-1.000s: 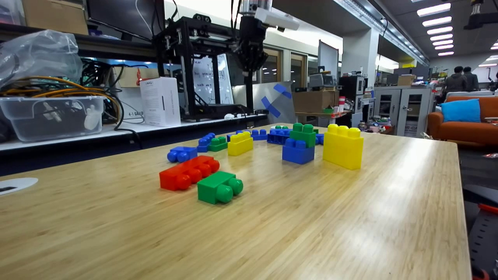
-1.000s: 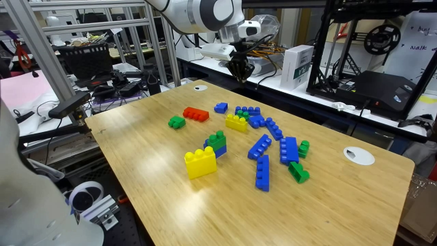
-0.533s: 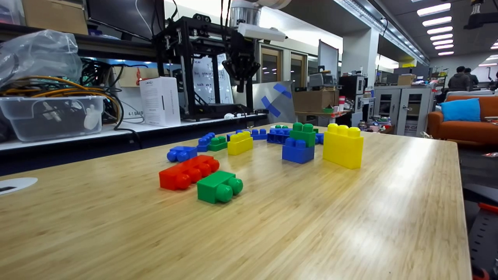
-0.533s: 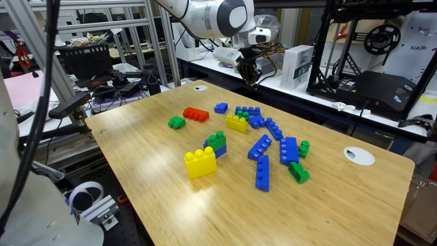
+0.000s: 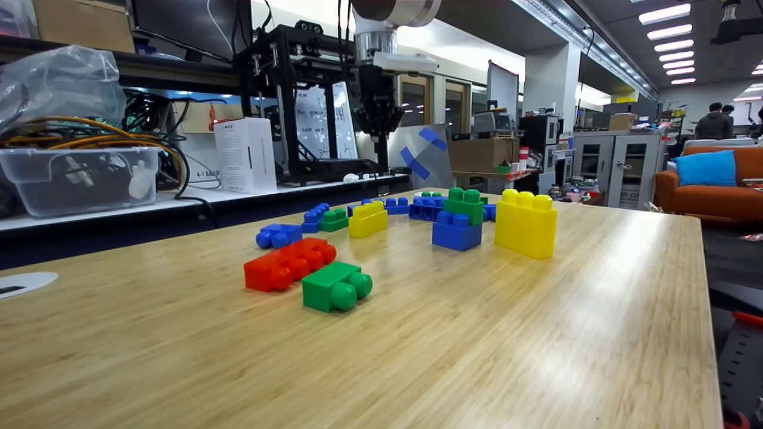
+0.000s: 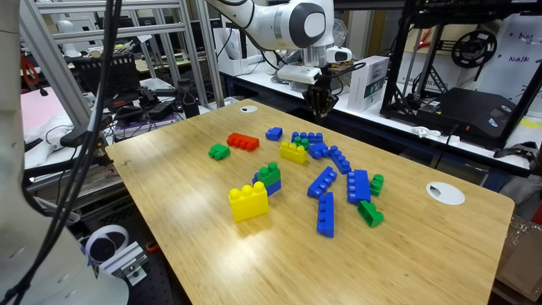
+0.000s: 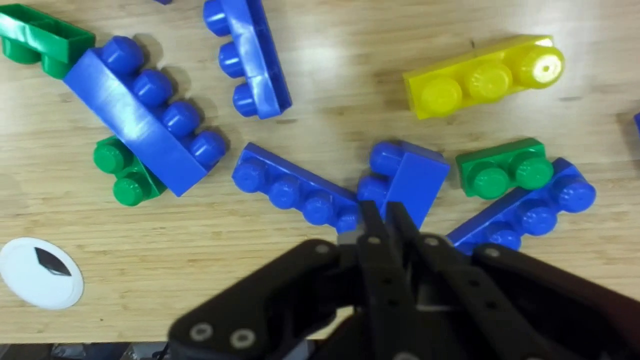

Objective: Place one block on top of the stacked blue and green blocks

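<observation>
The stacked blue and green blocks stand upright on the table in both exterior views: the green brick [image 5: 464,208] sits on the blue one [image 5: 456,236], leaving some blue studs bare. The wrist view does not take in that stack. High over the table's far edge hangs my gripper [image 6: 320,117], well apart from the stack. In the wrist view a narrow gap parts its fingertips, and nothing is held between them. Beneath them lie a short blue brick [image 7: 418,182], a long blue brick [image 7: 300,192] and a two-stud green brick [image 7: 505,167].
A tall yellow block [image 6: 249,203] stands close beside the stack. Loose on the table are a red brick [image 6: 243,142], a small yellow brick [image 6: 293,152], a green brick [image 6: 219,151] and several blue bricks. A 3D printer frame [image 5: 286,101] rises behind the table.
In an exterior view the gripper has moved right and a little lower, and the hand has turned more upright. The bricks lie as before.
</observation>
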